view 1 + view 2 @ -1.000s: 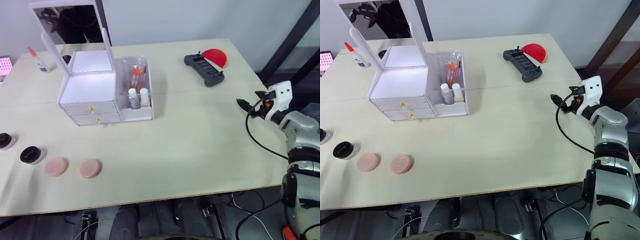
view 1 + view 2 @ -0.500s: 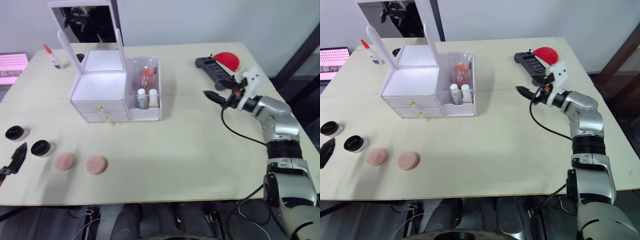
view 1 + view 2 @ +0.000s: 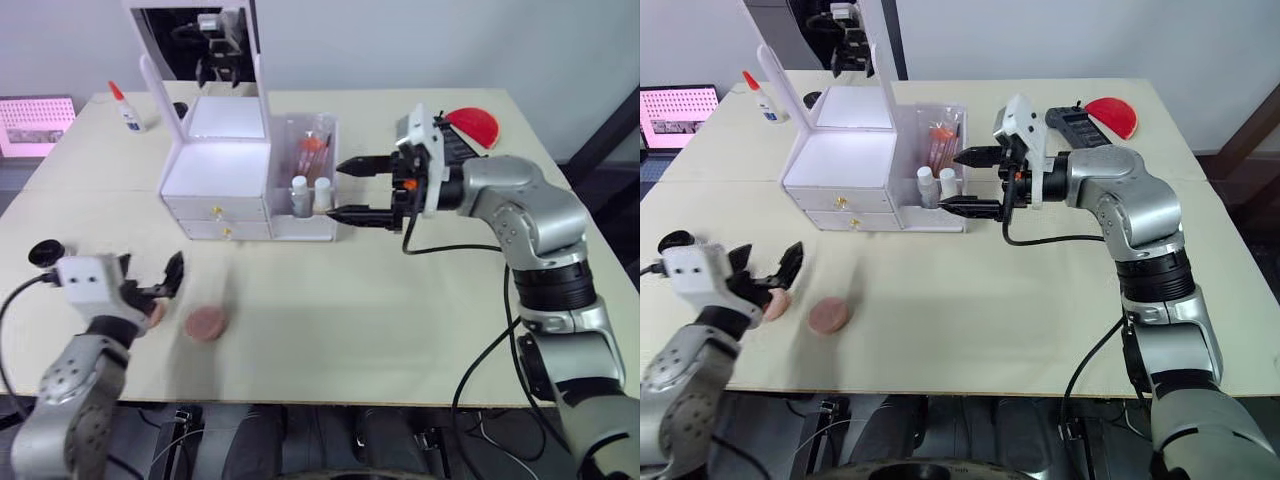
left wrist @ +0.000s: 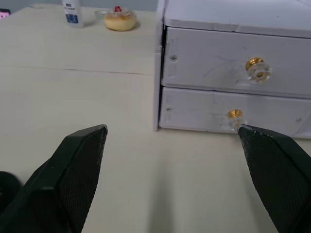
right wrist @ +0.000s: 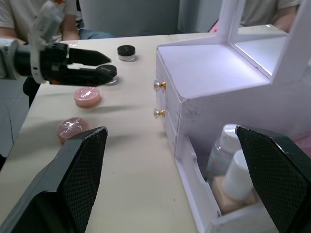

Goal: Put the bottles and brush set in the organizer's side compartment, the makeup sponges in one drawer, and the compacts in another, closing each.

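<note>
Left eye view has the white makeup organizer [image 3: 218, 190] at about 11 o'clock on the table [image 3: 400, 310], mirror lid [image 3: 205, 45] raised, both gold-knobbed drawers [image 4: 228, 99] shut. Its clear side compartment [image 3: 310, 175] already carries two small bottles [image 3: 308, 195] and the orange brush set [image 3: 308, 152]. Right gripper [image 3: 352, 190] sits just at 3 o'clock of that compartment, fingers spread wide, nothing between them, one tip high and one low beside the clear wall. Over at 8 o'clock, the left gripper [image 3: 150, 285] hovers low over the table with its fingers parted too, empty. One pink makeup sponge [image 3: 207, 323] lies just at 4 o'clock of it; a second sponge [image 3: 155, 312] peeks out right under its fingers. Right wrist view picks up both sponges plus two black compacts [image 5: 126, 51] beyond them, one partly behind the left gripper. A black compact [image 3: 45, 252] sits at 9 o'clock near the table edge. Far side: a glue bottle [image 3: 125, 105] at 10 o'clock, a black controller [image 3: 1080, 120] and red half-disc [image 3: 472, 125] at 1 o'clock.
</note>
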Robot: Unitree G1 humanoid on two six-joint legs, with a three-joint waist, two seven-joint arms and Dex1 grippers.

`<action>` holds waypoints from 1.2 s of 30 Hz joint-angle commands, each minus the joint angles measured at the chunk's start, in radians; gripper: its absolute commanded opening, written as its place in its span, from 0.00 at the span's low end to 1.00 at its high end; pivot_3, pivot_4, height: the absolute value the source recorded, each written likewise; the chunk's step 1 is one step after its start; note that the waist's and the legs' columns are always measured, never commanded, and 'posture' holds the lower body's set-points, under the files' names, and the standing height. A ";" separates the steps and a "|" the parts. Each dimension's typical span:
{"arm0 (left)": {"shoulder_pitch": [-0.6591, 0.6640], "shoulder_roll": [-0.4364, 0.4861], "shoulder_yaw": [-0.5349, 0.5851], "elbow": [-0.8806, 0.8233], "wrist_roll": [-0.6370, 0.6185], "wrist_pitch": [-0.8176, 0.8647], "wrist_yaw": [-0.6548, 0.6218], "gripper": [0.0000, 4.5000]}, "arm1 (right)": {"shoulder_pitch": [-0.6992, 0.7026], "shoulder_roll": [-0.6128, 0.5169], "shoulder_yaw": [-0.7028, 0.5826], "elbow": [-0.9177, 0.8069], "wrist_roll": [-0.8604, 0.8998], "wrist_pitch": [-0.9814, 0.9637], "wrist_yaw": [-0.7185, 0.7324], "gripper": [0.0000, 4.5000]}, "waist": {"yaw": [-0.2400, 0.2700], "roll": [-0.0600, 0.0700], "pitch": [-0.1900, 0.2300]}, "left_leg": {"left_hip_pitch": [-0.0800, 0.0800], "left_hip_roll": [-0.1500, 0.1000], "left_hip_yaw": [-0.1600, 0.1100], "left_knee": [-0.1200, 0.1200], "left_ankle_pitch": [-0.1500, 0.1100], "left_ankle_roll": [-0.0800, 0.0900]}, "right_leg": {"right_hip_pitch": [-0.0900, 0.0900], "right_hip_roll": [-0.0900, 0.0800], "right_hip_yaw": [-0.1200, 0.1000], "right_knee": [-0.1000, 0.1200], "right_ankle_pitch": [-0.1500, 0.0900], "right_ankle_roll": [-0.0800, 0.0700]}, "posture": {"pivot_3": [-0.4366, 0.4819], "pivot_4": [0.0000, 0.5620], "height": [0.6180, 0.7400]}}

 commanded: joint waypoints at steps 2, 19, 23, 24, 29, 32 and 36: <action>-0.068 -0.003 -0.039 0.029 0.066 -0.010 0.035 1.00 | -0.031 0.006 0.008 -0.026 -0.019 -0.035 -0.011 0.99 | -0.001 0.000 0.000 | 0.000 0.000 0.000 0.000 0.000 0.000 | 0.000 0.000 0.000 0.000 0.000 0.000 | 0.48 0.27 1.00; -0.247 -0.103 -0.186 0.167 0.177 -0.101 0.035 1.00 | -0.027 0.043 0.012 0.033 -0.084 -0.073 -0.099 0.99 | 0.000 -0.001 0.000 | -0.001 0.000 0.001 0.000 0.000 0.000 | -0.001 0.000 0.000 -0.002 0.001 0.003 | 0.48 0.27 1.00; -0.262 -0.134 -0.205 0.181 0.199 -0.113 0.039 1.00 | -0.024 0.049 0.017 0.033 -0.095 -0.080 -0.115 0.99 | 0.001 -0.001 0.000 | -0.002 0.000 0.001 0.000 0.000 0.000 | -0.001 0.000 0.000 -0.002 0.001 0.002 | 0.48 0.27 1.00; -0.264 -0.138 -0.210 0.186 0.208 -0.115 0.040 0.95 | -0.024 0.050 0.019 0.033 -0.099 -0.081 -0.120 1.00 | 0.001 -0.001 0.000 | -0.002 0.000 0.001 0.000 0.000 0.000 | -0.001 0.000 0.000 -0.002 0.001 0.002 | 0.48 0.27 1.00; -0.282 -0.151 -0.223 0.220 0.244 -0.145 0.043 0.49 | -0.026 0.069 0.025 0.040 -0.118 -0.091 -0.142 1.00 | -0.001 -0.001 0.000 | -0.002 0.000 0.001 0.000 0.000 0.000 | -0.001 0.000 0.000 -0.002 0.001 0.002 | 0.48 0.27 1.00; -0.302 -0.156 -0.224 0.244 0.257 -0.157 0.044 0.13 | -0.026 0.075 0.028 0.041 -0.128 -0.094 -0.146 1.00 | 0.001 -0.001 0.000 | -0.002 0.000 0.001 -0.001 0.000 0.000 | -0.001 0.000 0.000 -0.002 0.001 0.003 | 0.48 0.27 1.00; -0.300 -0.167 -0.230 0.239 0.262 -0.168 0.036 0.01 | -0.029 0.075 0.028 0.044 -0.134 -0.095 -0.148 1.00 | 0.001 -0.001 0.000 | -0.003 0.000 0.001 0.000 0.000 0.000 | -0.001 0.000 0.000 -0.003 0.001 0.003 | 0.48 0.27 1.00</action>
